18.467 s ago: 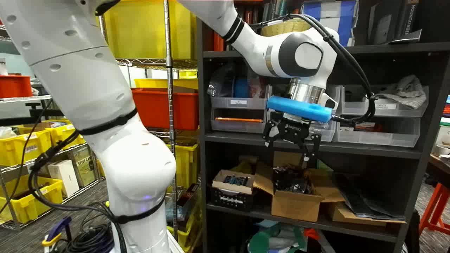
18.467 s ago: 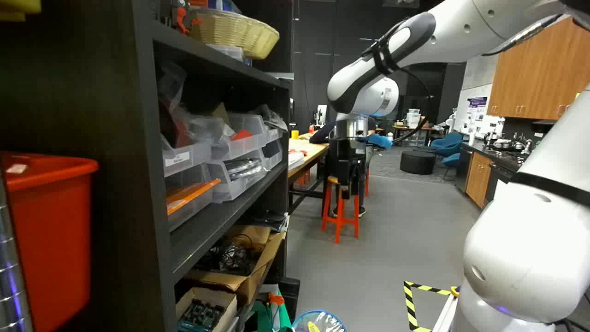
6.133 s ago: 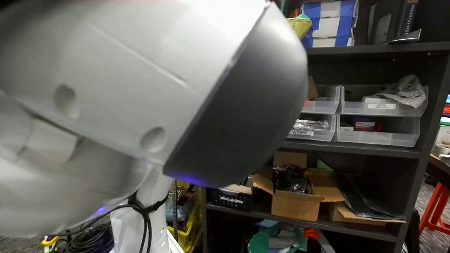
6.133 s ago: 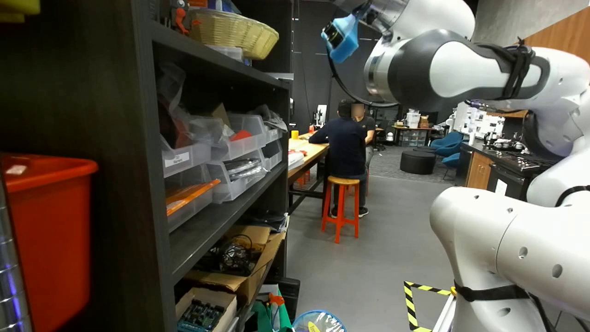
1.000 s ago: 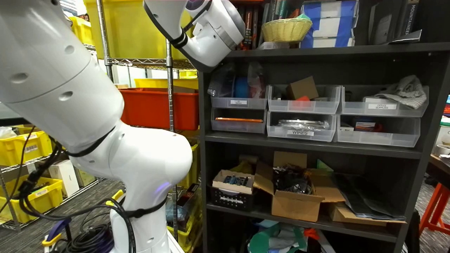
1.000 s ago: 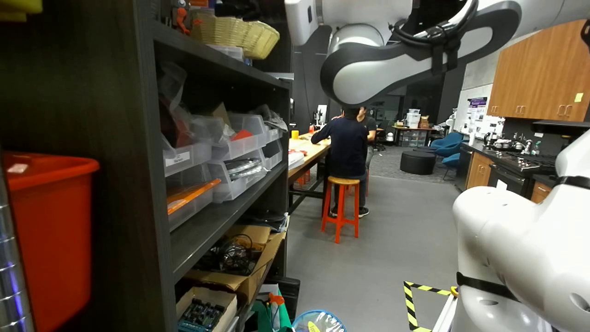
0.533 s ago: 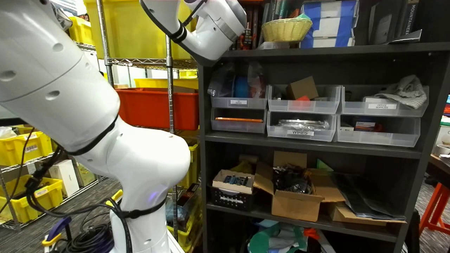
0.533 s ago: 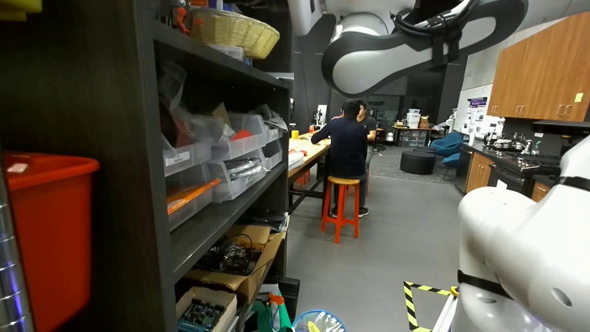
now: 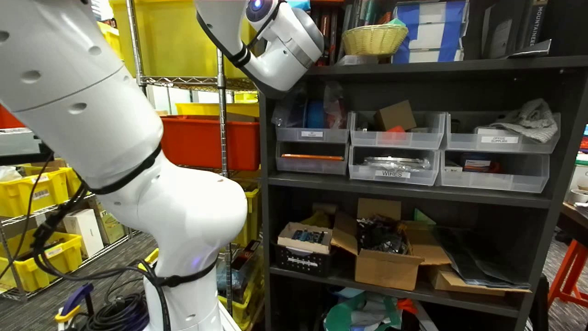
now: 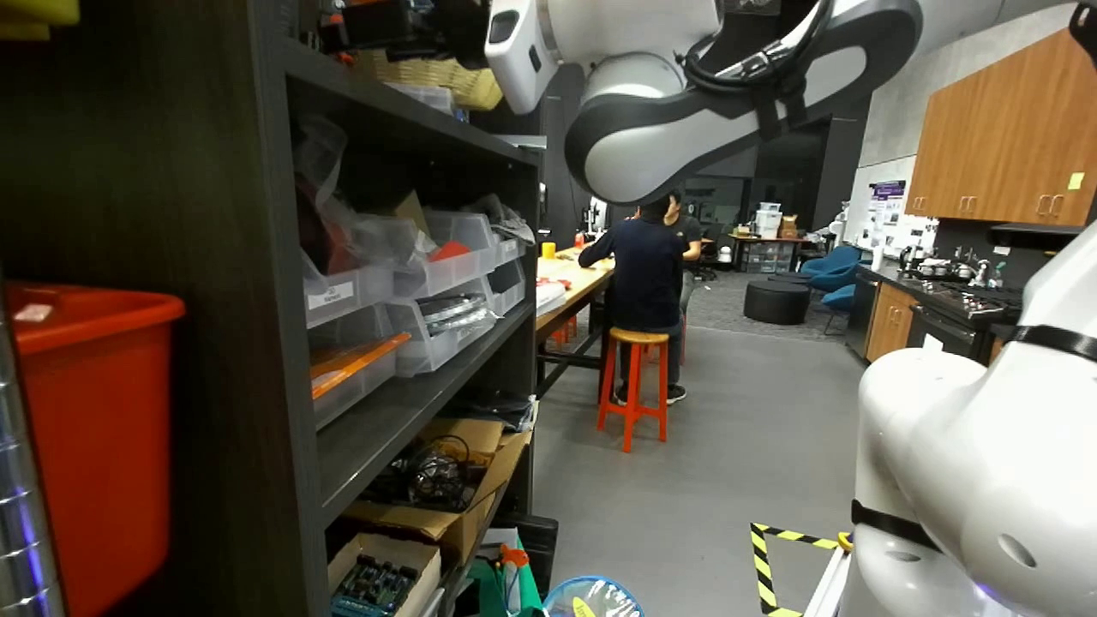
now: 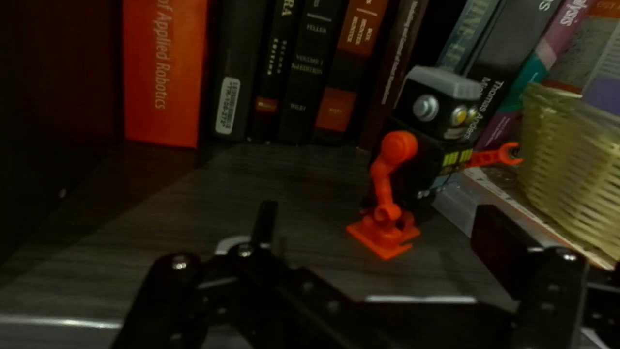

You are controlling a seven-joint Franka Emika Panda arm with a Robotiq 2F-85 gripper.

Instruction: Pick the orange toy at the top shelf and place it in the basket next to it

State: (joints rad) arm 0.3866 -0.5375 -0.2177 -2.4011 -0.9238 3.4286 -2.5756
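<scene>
Upper arm (image 9: pixel 82 99): in an exterior view I lean it up and away from my shoulder (image 9: pixel 197 207), out of the frame at top left.
Forearm (image 10: pixel 840 65): in an exterior view it slopes down from the upper right toward the shelf (image 11: pixel 271 179).
Wrist (image 10: pixel 630 158): bent hard, hanging lower than my pincer (image 11: pixel 380 220) in an exterior view.
Pincer: spread wide, lying nearly level and pointing in at the shelf, my two fingers (image 11: pixel 503 252) well apart.
Toy (image 11: pixel 421 145): upright on the top shelf, black with orange arms and feet; the wrist view shows it between my fingers, bare shelf to its left. Whether it stands level with them or beyond, I cannot tell.
Basket (image 11: pixel 571 165): just beside the toy, partly hidden behind my pincer in an exterior view.
Claw (image 11: pixel 508 154): the toy's orange hand, out toward the basket; touching or not, I cannot tell.
Books (image 11: pixel 315 72): a row behind the toy.
</scene>
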